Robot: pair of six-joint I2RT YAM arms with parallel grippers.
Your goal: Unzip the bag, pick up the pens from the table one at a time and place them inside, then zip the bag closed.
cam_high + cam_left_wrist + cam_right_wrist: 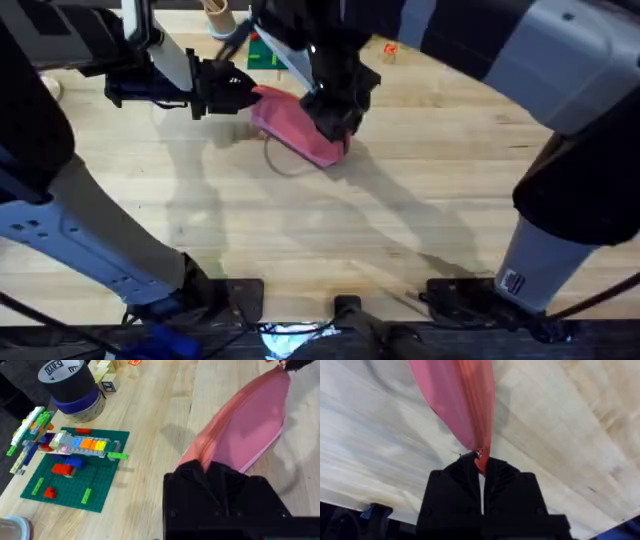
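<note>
Pink fabric made up the bag (300, 128), which lay stretched between the 2 hands over the far middle of the tabletop (400, 220). Whether anything was inside it could not be told; its zipper line ran along the top and no opening showed.

From overhead, the left hand (245, 92) came in from the far left and met the bag's far-left end, while the right hand (335, 118) reached down onto its nearer, right end. A thin grey loop (285, 160) lay on the wood just beside the bag, on the near side.

On the right wrist camera, the right hand (481, 467) was clenched on a narrow tip of the bag (462, 400), the 2 black fingers (502, 477) almost together with the pink fabric pinched between them.

On the left wrist camera, the left hand (212, 472) gripped the end of the bag (245, 425), its fingers pressed on the fabric. That view also took in a green brick baseplate (75, 477) carrying coloured bricks, a roll of dark tape (70, 382), and small blocks (107, 372) beyond it, all near the bag but apart from it.
</note>
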